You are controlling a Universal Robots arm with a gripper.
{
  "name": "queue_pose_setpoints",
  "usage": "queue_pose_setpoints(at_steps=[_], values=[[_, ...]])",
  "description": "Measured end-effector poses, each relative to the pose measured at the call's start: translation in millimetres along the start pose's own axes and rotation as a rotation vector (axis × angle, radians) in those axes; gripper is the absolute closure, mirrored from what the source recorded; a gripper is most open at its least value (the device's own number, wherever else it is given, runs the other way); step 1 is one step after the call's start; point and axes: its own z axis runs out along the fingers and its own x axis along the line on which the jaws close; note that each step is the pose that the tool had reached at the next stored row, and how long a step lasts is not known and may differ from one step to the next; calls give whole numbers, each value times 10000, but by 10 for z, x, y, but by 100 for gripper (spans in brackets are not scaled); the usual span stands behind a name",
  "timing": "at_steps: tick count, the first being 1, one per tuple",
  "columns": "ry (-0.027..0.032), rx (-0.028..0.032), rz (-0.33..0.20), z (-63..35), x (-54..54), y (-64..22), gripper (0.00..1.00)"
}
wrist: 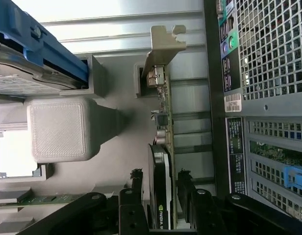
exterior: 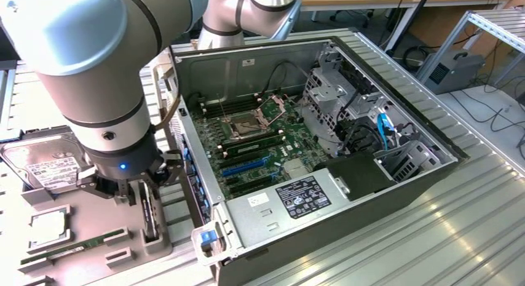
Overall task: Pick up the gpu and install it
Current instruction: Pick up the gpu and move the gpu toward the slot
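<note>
Grey printed tray (exterior: 98, 267): gpu (wrist: 163, 147) on edge in its slot, pincer (wrist: 160, 177) open around it from above.
We see one finger (wrist: 136, 183) beside each flat face, not yet clamped at the black cooler end. The card stands upright so both faces are reachable, and its silvery bracket (wrist: 163, 44) sits by the slot wall. Hard drive (exterior: 45, 169) and memory stick (exterior: 70, 248) share the tray. Open computer case (exterior: 271, 234) lies just beside, with the motherboard (exterior: 254, 144) facing up for access. Ribbed metal bench (exterior: 426, 237) is under everything; desks and cables lie beyond.

Gpu (exterior: 147, 212), dark slim card with silvery end bracket, upright on edge in grey holder (exterior: 166, 229) slot
</note>
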Motion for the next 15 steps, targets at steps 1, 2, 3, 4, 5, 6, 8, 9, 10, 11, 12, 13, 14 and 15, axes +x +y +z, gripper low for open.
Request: queue_pose_setpoints(at_steps=[1,2,3,4,5,6,8,9,10,11,12,13,14,15], values=[[2,0,0,31,0,1,58],[6,1,0,46,1,1,58],[11,2,0,54,1,1,58],[13,1,0,60,1,1,58],[15,1,2,71,2,3,58],[18,2,2,80,2,5,58],[21,4,0,83,2,6,58],[21,5,0,84,2,6,58],[20,3,1,85,2,7,58],[19,2,1,85,2,7,58],[19,2,1,86,2,7,58],[18,1,1,90,2,8,58],[18,1,1,94,2,8,58],[19,1,1,96,2,8,58]])
